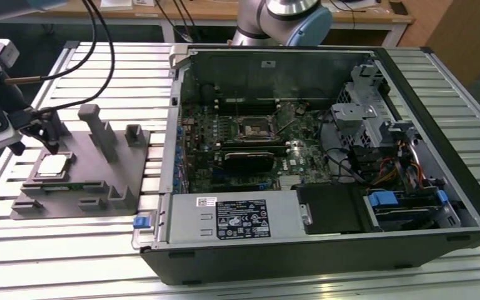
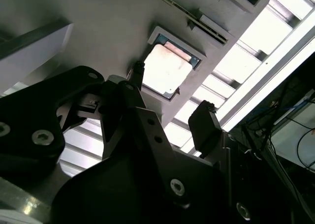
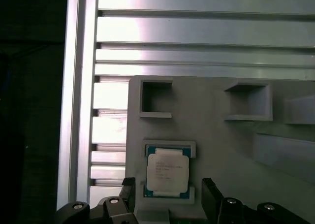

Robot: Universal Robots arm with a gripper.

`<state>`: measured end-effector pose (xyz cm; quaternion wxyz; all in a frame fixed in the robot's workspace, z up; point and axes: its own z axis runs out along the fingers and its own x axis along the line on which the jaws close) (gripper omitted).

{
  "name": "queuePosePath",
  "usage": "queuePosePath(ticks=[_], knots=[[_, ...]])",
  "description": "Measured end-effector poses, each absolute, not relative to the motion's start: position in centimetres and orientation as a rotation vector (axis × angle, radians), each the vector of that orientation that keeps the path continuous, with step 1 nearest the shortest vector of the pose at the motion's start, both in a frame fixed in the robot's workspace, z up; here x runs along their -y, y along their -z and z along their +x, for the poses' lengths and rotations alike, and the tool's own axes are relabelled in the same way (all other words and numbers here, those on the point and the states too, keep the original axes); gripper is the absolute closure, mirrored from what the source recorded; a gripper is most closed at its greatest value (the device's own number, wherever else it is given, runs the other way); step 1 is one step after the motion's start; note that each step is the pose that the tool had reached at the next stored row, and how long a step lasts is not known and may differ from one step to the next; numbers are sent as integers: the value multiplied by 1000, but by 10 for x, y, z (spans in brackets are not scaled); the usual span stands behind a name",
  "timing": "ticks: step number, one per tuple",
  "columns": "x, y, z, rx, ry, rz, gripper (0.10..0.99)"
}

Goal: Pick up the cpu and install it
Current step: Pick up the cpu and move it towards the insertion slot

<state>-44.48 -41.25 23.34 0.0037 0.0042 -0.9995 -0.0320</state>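
The cpu (image 3: 168, 172) has a pale silver metal top with a soft satin sheen, edged by green circuit board. The fixture block (image 1: 98, 169) is smooth, matt grey plastic. The tabletop (image 1: 98, 69) is ribbed bare aluminium, bright and reflective. The end effector (image 1: 34, 147) is matt black, dotted with small shiny metal screws. The computer case (image 1: 324, 256) is matt black outside and dull grey sheet metal inside.
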Motion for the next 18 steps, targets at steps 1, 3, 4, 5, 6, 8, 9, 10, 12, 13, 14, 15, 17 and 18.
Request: queuePosePath(ticks=[1,3,4,5,6,8,9,10,12,13,14,15,17,18], knots=[[412,-233,-445,3132,100,13,439],[413,-231,-445,3133,100,13,439],[413,-231,-445,3132,99,12,439],[413,-230,-445,3132,99,12,439],[413,-230,-445,3132,99,12,439],[413,-229,-445,3132,99,12,439],[412,-229,-445,3132,99,12,439],[412,-229,-445,3133,99,12,439],[412,-228,-445,3132,99,12,439],[412,-228,-445,3132,99,12,439],[412,-227,-445,3132,99,12,439],[412,-227,-445,3133,99,12,439],[412,-225,-445,3133,99,12,439],[412,-225,-445,3133,98,11,439]])
